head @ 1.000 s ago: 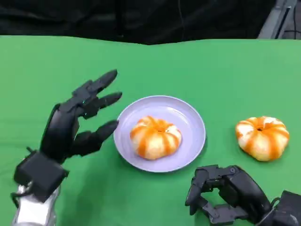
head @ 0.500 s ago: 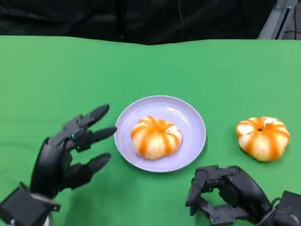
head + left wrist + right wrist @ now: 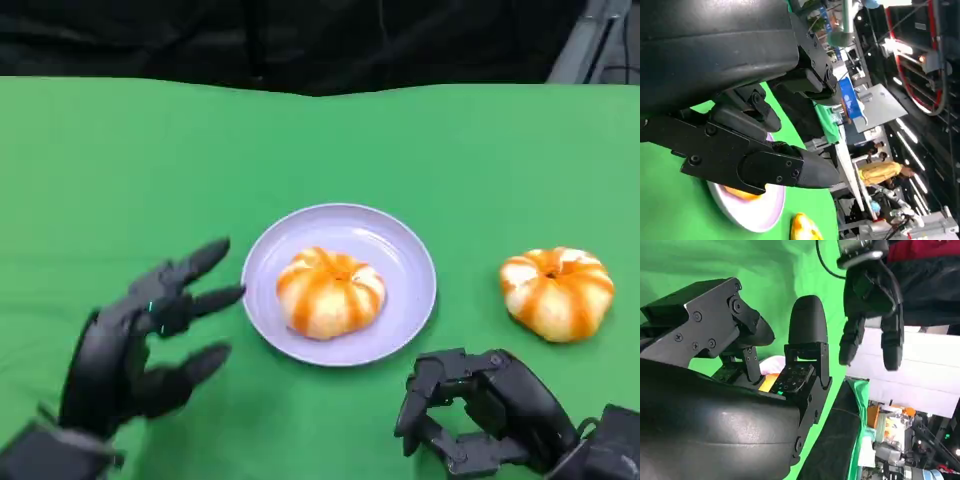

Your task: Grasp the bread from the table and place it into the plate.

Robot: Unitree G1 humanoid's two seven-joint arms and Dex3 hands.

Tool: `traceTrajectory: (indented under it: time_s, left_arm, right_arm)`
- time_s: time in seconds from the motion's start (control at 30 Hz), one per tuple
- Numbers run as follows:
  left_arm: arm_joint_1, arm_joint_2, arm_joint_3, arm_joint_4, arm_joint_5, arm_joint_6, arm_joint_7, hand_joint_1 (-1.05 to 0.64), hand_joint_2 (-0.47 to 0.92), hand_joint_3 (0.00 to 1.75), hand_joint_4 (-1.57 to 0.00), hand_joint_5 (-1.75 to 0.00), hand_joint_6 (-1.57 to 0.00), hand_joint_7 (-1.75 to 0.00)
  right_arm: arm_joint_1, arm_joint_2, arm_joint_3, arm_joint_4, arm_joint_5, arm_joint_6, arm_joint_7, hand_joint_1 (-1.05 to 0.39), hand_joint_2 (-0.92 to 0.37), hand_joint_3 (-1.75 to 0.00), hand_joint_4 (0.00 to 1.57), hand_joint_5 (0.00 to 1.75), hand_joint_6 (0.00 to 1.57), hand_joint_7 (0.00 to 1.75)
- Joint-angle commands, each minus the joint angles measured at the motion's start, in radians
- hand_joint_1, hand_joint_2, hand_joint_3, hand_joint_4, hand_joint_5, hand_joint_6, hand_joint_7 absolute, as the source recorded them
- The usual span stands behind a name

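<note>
A lavender plate [image 3: 410, 262] sits mid-table with an orange-and-white striped bread [image 3: 329, 290] lying in it. A second striped bread [image 3: 557, 292] lies on the green cloth to the plate's right. My left hand [image 3: 135, 345] hovers left of the plate, fingers spread and holding nothing. In the left wrist view its fingers [image 3: 765, 167] reach over the plate [image 3: 757, 215], with the other bread [image 3: 805, 229] beyond. My right hand [image 3: 490, 410] rests near the front edge below the second bread, fingers curled in with nothing inside. The right wrist view shows my left hand [image 3: 872, 305] across the table.
The green cloth [image 3: 120, 170] covers the whole table. A dark backdrop [image 3: 300, 40] runs behind its far edge. In the left wrist view, people [image 3: 882, 172] stand in a lab space beyond the table.
My left hand has drawn back from beside the plate toward the front left and sunk lower, fingers still spread. The right hand and both breads have stayed put.
</note>
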Motion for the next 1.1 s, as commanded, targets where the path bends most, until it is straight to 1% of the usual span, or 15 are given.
traceTrajectory:
  time_s: [0.03, 0.17, 0.3, 0.47, 0.53, 0.6, 0.7, 0.73, 0.8, 0.9, 0.97, 1.1]
  left_arm:
    - [0.06, 0.025, 0.014, 0.051, 0.05, -0.044, 0.019, -0.67, 0.92, 0.31, -0.88, -0.03, -0.69, -0.04]
    - [0.064, 0.03, 0.015, 0.067, 0.053, -0.051, 0.011, -0.66, 0.92, 0.32, -0.91, -0.04, -0.69, -0.03]
    - [0.066, 0.028, 0.009, 0.085, 0.037, -0.049, -0.009, -0.65, 0.92, 0.31, -0.89, -0.02, -0.7, -0.03]
    - [0.065, 0.024, 0.009, 0.098, 0.006, -0.054, -0.04, -0.61, 0.92, 0.29, -0.87, -0.01, -0.71, -0.02]
    - [0.059, 0.025, 0.012, 0.109, 0.01, -0.065, -0.042, -0.57, 0.92, 0.28, -0.89, -0.02, -0.72, -0.02]
    - [0.054, 0.026, 0.014, 0.121, 0.011, -0.073, -0.043, -0.47, 0.92, 0.25, -0.89, -0.01, -0.72, -0.01]
    - [0.049, 0.026, 0.015, 0.129, 0.01, -0.077, -0.043, -0.44, 0.92, 0.24, -0.89, -0.01, -0.72, -0.01]
    - [0.047, 0.026, 0.015, 0.131, 0.009, -0.076, -0.042, -0.26, 0.92, 0.24, -0.89, -0.01, -0.73, -0.01]
    - [0.044, 0.025, 0.016, 0.133, 0.008, -0.077, -0.042, -0.17, 0.92, 0.25, -0.89, -0.01, -0.73, -0.01]
    - [0.045, 0.026, 0.017, 0.131, 0.021, -0.075, -0.028, -0.15, 0.92, 0.25, -0.89, -0.01, -0.74, -0.01]
    - [0.047, 0.027, 0.019, 0.125, 0.038, -0.07, -0.011, -0.09, 0.92, 0.32, -0.92, -0.02, -0.77, -0.02]
    - [0.048, 0.026, 0.022, 0.124, 0.046, -0.069, -0.006, -0.07, 0.92, 0.34, -0.93, -0.02, -0.78, -0.02]
  right_arm:
    - [0.001, -0.01, -0.011, 0.005, 0.008, -0.005, 0.002, 0.1, -0.57, -1.09, 0.92, 1.39, 0.92, 1.1]
    - [0.0, -0.01, -0.012, 0.007, 0.006, -0.008, 0.0, 0.1, -0.57, -1.09, 0.91, 1.39, 0.92, 1.1]
    - [0.004, -0.008, -0.011, -0.002, 0.014, 0.012, 0.003, 0.1, -0.57, -1.09, 0.91, 1.38, 0.92, 1.1]
    - [0.008, -0.009, -0.009, -0.015, 0.01, 0.018, 0.001, 0.09, -0.57, -1.09, 0.91, 1.4, 0.92, 1.11]
    - [0.009, -0.009, -0.009, -0.013, 0.009, 0.015, 0.001, 0.09, -0.57, -1.09, 0.91, 1.4, 0.92, 1.11]
    - [0.009, -0.01, -0.01, -0.012, 0.007, 0.014, 0.0, 0.1, -0.57, -1.09, 0.91, 1.4, 0.92, 1.11]
    - [0.008, -0.011, -0.01, -0.014, 0.008, 0.016, 0.001, 0.1, -0.57, -1.1, 0.91, 1.4, 0.91, 1.12]
    - [0.009, -0.012, -0.009, -0.015, 0.009, 0.018, 0.002, 0.1, -0.56, -1.1, 0.91, 1.4, 0.91, 1.12]
    - [0.009, -0.012, -0.01, -0.017, 0.01, 0.02, 0.004, 0.1, -0.56, -1.1, 0.91, 1.4, 0.91, 1.12]
    - [0.01, -0.013, -0.009, -0.018, 0.008, 0.02, 0.003, 0.1, -0.56, -1.11, 0.91, 1.4, 0.91, 1.12]
    - [0.011, -0.013, -0.009, -0.018, 0.006, 0.019, 0.002, 0.11, -0.56, -1.11, 0.91, 1.41, 0.92, 1.12]
    - [0.011, -0.013, -0.009, -0.019, 0.006, 0.019, 0.001, 0.11, -0.56, -1.12, 0.91, 1.4, 0.92, 1.12]
